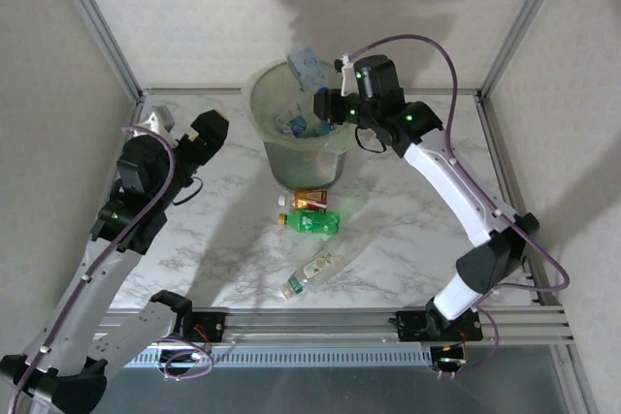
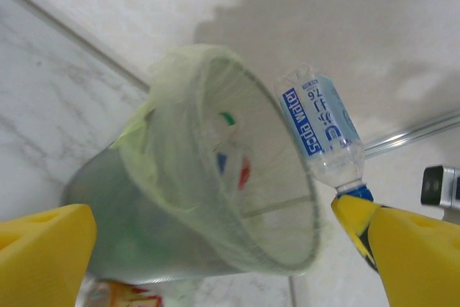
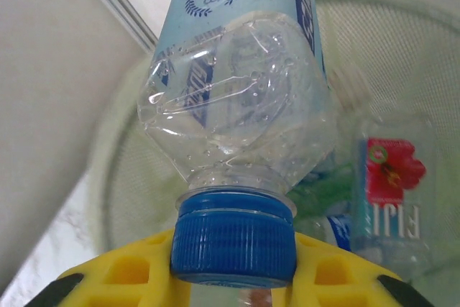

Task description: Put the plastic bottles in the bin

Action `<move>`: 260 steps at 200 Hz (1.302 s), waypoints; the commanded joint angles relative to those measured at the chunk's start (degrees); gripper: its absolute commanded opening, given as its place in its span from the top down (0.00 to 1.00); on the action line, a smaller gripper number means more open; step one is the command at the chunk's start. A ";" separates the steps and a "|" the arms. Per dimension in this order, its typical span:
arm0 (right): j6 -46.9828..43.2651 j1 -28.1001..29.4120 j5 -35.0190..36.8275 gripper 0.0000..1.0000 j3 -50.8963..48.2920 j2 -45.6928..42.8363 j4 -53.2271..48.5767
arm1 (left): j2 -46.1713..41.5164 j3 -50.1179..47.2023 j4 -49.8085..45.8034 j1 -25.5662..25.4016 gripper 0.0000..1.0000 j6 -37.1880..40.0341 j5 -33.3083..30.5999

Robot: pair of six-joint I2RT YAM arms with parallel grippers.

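Above the bin's open mouth, the right gripper (image 1: pixel 328 104) pinches a blue-capped bottle (image 1: pixel 306 67) by its cap. The right wrist view shows it plainly: the blue cap sits clamped between the yellow fingers (image 3: pixel 129 272) of the right gripper (image 3: pixel 233 272), and the blue-capped bottle (image 3: pixel 237 91), clear, dented, with a pale blue label, stretches away from the fingers. Beyond the held bottle lies the bin (image 3: pixel 122 177), and inside it, past the fingertips to the right, rests a Fiji bottle (image 3: pixel 392 192) among other bottles too blurred to name.

Off to the bin's left, the left gripper (image 1: pixel 209 133) hangs with its jaws spread wide and nothing between them. In its wrist view the left gripper (image 2: pixel 215 224) has a yellow finger (image 2: pixel 43 253) in each lower corner. Ahead of them stands the bin (image 2: pixel 93 192), pale green, with a thin liner bag (image 2: pixel 144 141) over its rim, and the blue-capped bottle (image 2: pixel 320 127) is poised with its base tilted down over the rim's far side.

On the marble-patterned table (image 1: pixel 417 239), on the near side of the bin (image 1: pixel 254 104) and well apart from both grippers, three bottles lie on their sides: a red-labelled bottle (image 1: pixel 309 199) close against the bin's base, a green bottle (image 1: pixel 312 222) just beside it, and a clear bottle (image 1: pixel 309 273) nearer the arm bases.
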 commanded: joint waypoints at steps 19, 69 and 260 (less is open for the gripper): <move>-1.03 -0.59 2.94 0.82 2.44 0.41 -2.56 | -1.02 -1.54 -3.43 0.49 0.06 3.82 -1.27; 4.22 -0.62 10.94 0.77 4.42 0.94 -7.32 | 0.01 -2.03 -3.32 0.47 0.07 4.42 -0.47; 5.97 2.03 11.28 0.67 11.24 2.21 -11.34 | -1.90 -8.60 -5.94 -3.43 0.24 10.65 3.83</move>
